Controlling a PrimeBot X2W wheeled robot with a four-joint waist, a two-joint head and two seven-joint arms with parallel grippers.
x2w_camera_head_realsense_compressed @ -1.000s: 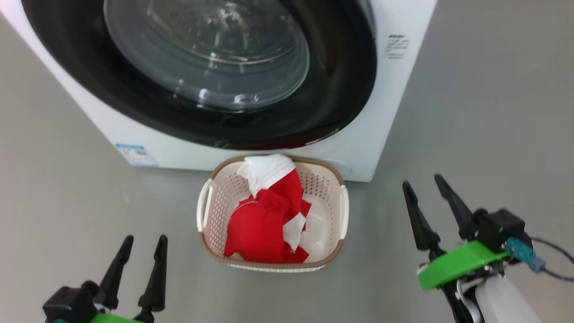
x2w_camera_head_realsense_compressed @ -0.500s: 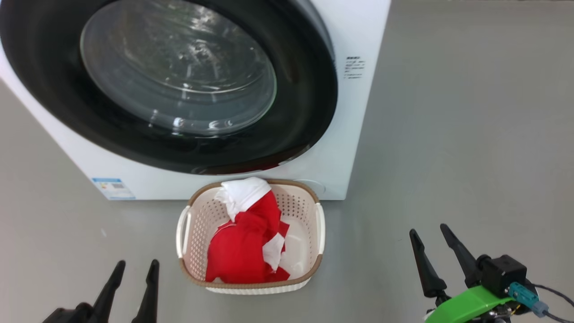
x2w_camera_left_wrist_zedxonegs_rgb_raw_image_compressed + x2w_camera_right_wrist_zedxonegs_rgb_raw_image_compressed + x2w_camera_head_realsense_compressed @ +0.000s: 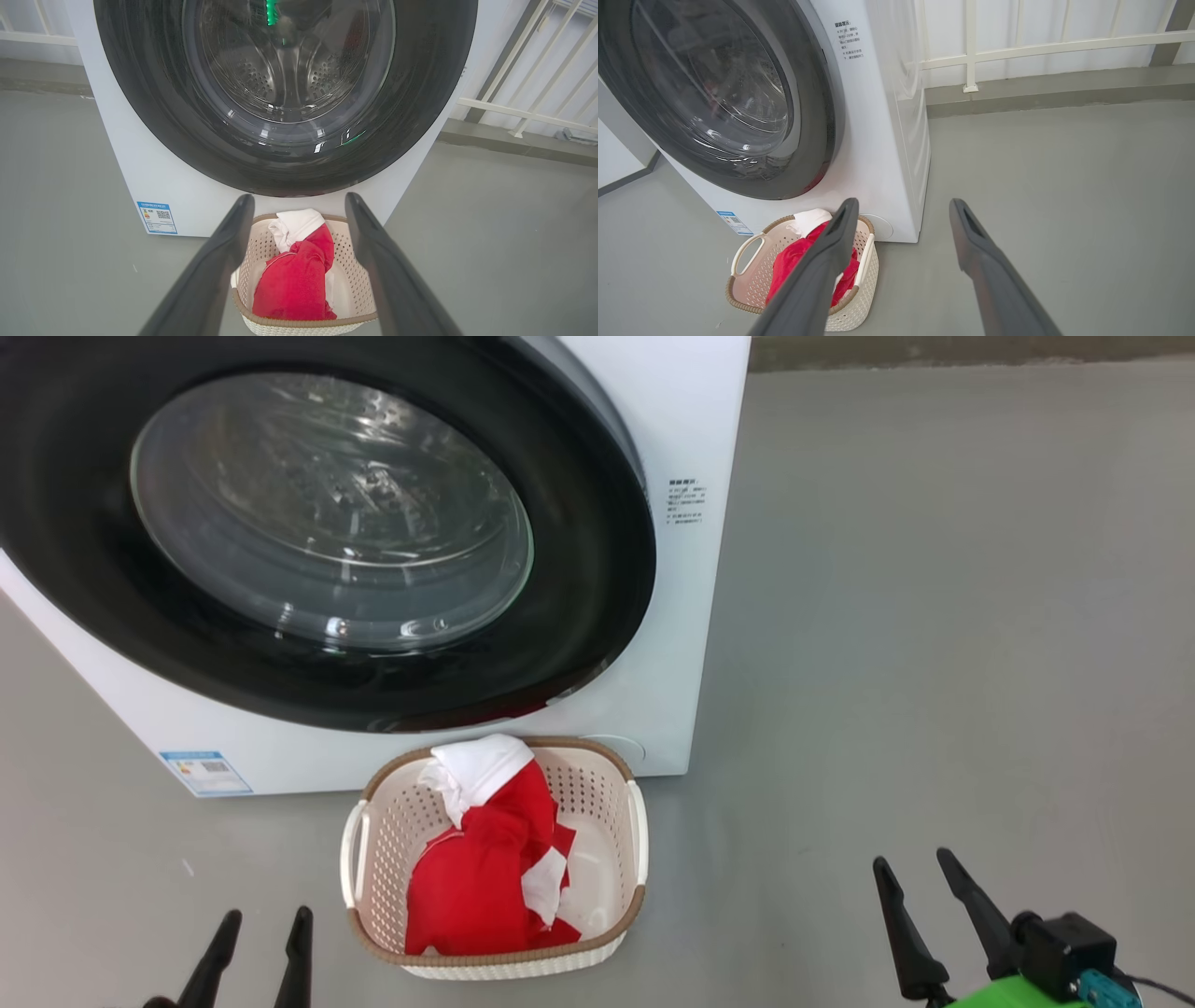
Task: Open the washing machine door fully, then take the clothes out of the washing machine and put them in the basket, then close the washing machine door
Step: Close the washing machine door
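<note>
The white washing machine (image 3: 691, 420) stands ahead with its black-rimmed glass door (image 3: 579, 616) closed against the front. Through the glass in the left wrist view the steel drum (image 3: 289, 70) looks bare. Just in front of the machine sits the cream basket (image 3: 373, 840), holding the red and white clothes (image 3: 476, 877). My left gripper (image 3: 261, 919) is open at the lower left, short of the basket. Open too, my right gripper (image 3: 915, 863) hangs at the lower right over the floor. Both hold nothing.
Grey floor (image 3: 934, 663) stretches to the right of the machine. A white railing (image 3: 1017, 46) and a low kerb (image 3: 1041, 88) run behind it. A small blue label (image 3: 205, 773) marks the machine's lower left front.
The head camera has tilted up and moved back, so the machine and basket sit lower and further left in view. Both grippers show lower in the picture and remain open.
</note>
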